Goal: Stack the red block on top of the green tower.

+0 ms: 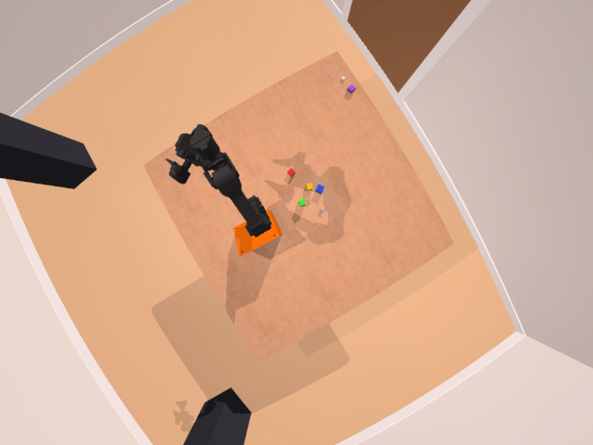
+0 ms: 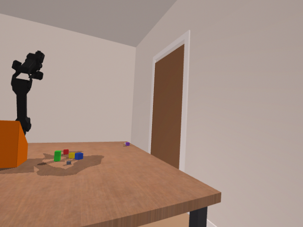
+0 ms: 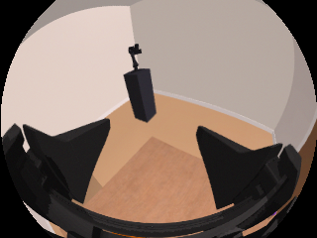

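Wrist view: gripper (image 3: 154, 153) wide open, holding nothing. Risks clipping the slim green tower (image 2: 57, 155) while descending for the nearby red block (image 2: 66, 151).

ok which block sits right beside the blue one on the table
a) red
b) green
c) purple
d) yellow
d: in the exterior view the yellow block sits right against the blue block, while the red block lies further back, the green tower stands off to the side and the purple block is far off near the table's corner.
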`<state>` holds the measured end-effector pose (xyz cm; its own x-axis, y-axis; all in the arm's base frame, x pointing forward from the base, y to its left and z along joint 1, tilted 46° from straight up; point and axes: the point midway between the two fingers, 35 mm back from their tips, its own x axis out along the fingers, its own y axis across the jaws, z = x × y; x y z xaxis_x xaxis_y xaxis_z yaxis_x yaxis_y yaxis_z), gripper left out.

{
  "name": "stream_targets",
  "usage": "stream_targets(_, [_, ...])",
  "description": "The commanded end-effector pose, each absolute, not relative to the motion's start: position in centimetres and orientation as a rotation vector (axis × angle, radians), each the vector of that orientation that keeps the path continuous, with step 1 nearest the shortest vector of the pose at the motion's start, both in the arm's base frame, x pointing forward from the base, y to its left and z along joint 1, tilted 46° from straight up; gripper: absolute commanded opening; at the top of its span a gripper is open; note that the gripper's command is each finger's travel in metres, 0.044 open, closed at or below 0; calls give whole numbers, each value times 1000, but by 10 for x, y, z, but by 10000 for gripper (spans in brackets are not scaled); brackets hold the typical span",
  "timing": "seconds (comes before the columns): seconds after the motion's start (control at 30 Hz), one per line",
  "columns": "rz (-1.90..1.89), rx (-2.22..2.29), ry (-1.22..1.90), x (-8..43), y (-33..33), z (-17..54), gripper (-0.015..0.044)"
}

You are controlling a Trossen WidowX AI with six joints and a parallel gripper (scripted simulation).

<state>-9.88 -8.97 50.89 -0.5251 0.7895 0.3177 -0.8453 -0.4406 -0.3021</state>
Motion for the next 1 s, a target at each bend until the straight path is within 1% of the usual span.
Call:
stream_targets(0.0, [2059,154,-520,-99,-87,509,426])
stream_targets(0.03, [2051,144,-505,-100,-81,509,440])
stream_targets(0.2, [1969,52,-354,-98,-16,507,440])
stream_targets(0.43, [1834,-42,-126,-72,71,491,440])
stream_targets(0.63, [1707,-86,73,-31,131,465,440])
stream_targets(0.97, [1478,-54,407,56,193,408,440])
